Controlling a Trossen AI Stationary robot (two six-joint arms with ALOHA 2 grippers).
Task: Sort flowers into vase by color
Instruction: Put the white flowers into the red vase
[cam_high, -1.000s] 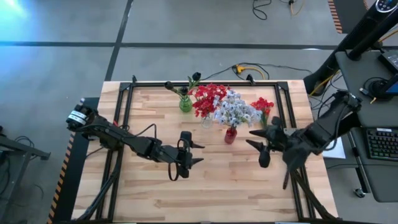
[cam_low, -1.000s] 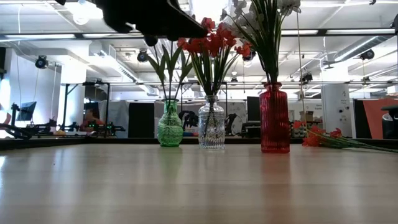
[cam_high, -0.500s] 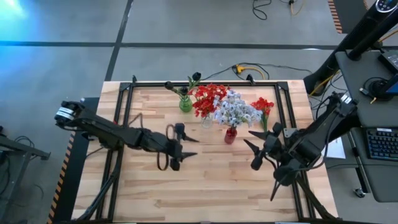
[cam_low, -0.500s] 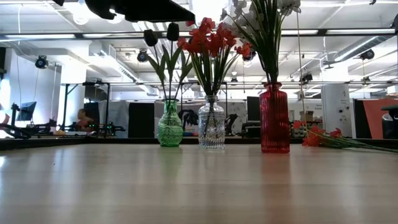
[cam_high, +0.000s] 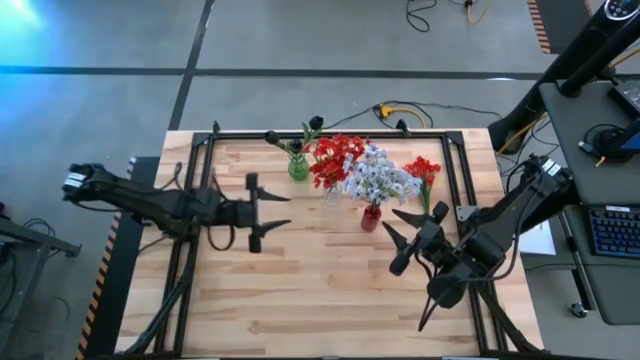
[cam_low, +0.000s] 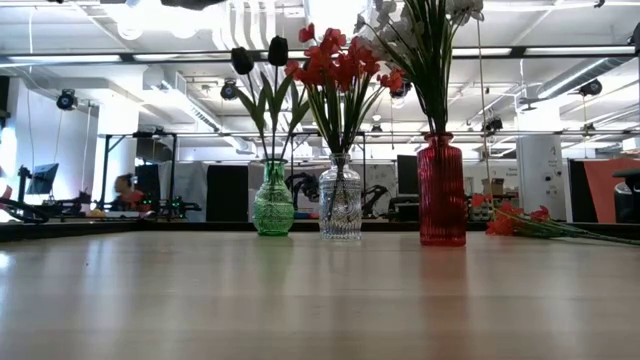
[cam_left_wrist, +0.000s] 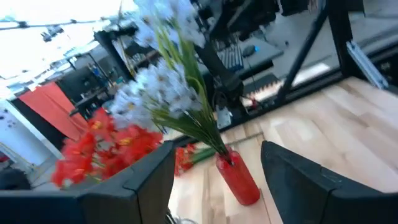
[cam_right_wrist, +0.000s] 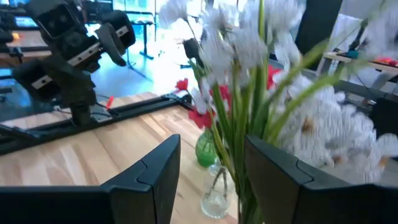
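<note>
Three vases stand in a row at the table's far middle. The green vase (cam_high: 298, 167) holds dark buds (cam_low: 256, 56). The clear vase (cam_low: 340, 198) holds red blossoms (cam_high: 335, 158). The red vase (cam_high: 371, 217) holds pale blue-white blossoms (cam_high: 379, 179). One red spray (cam_high: 423, 169) lies flat on the table right of the vases, and it also shows in the low view (cam_low: 522, 221). My left gripper (cam_high: 276, 211) hovers open left of the vases. My right gripper (cam_high: 393, 240) hovers open just near and right of the red vase. Neither holds anything.
A black frame rail (cam_high: 330, 134) runs along the table's far edge behind the vases. Bare wood (cam_high: 320, 290) spreads across the near half of the table. A desk with a keyboard (cam_high: 612, 230) stands past the right edge.
My left gripper has drawn back toward the table's left edge and risen, leaving the top of the low view. My right gripper has barely shifted. Both stayed open. The vases and flowers have not moved.
</note>
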